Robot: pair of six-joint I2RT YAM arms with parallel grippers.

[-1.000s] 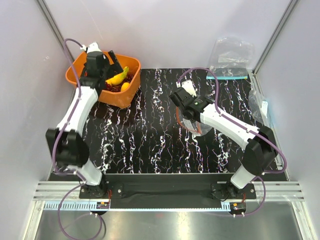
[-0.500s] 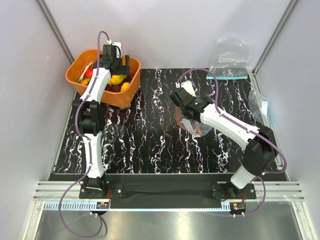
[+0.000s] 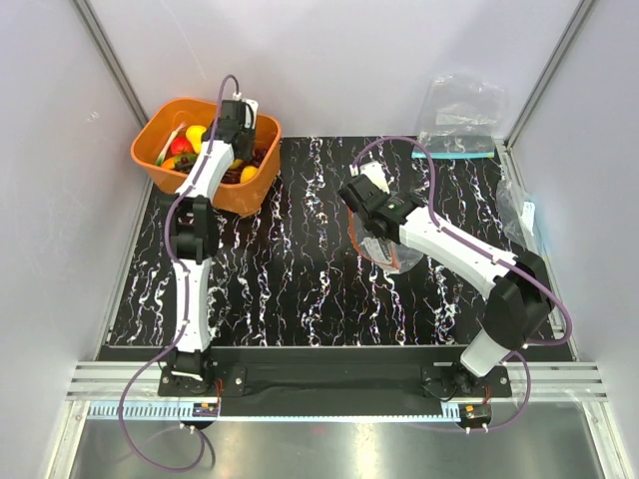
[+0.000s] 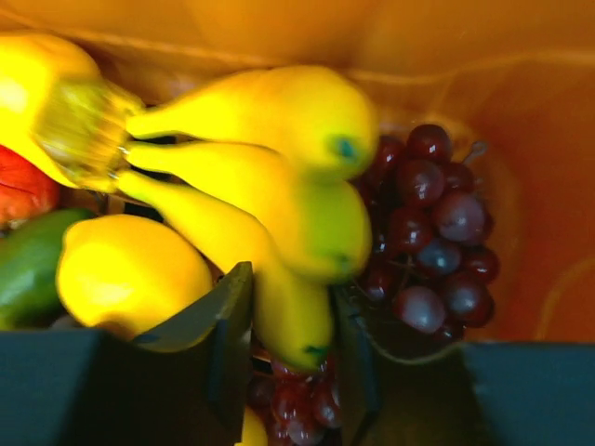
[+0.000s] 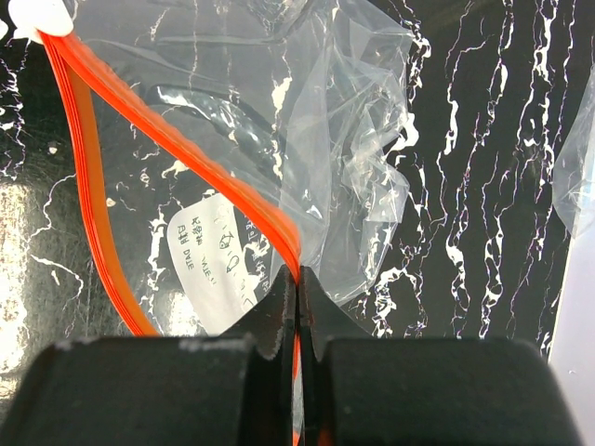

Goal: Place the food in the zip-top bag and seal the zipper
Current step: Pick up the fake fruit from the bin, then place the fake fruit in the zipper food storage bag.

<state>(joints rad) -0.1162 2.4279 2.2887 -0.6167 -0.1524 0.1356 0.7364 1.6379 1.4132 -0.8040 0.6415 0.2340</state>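
The food lies in the orange basket (image 3: 158, 135) at the back left. My left gripper (image 3: 238, 122) reaches down into it. In the left wrist view its jaws press on both sides of the lowest finger of the yellow banana bunch (image 4: 279, 177), so the left gripper (image 4: 290, 321) is shut on it. Dark purple grapes (image 4: 437, 223) lie to the right and a lemon (image 4: 130, 283) to the left. My right gripper (image 5: 297, 279) is shut on the red-orange zipper (image 5: 186, 153) of the clear zip-top bag (image 5: 307, 93), holding the mouth open over mid-table (image 3: 384, 249).
A red fruit (image 4: 19, 186) and a green one (image 4: 28, 269) also lie in the basket, whose orange wall (image 4: 521, 139) stands close on the right. Clear bags with a teal strip lie at the back right (image 3: 459, 115) and at the right edge (image 3: 519, 215).
My left arm swung right across the basket and stretched out, and its jaws went from wide open to closed around a banana. The right arm and the bag have not moved.
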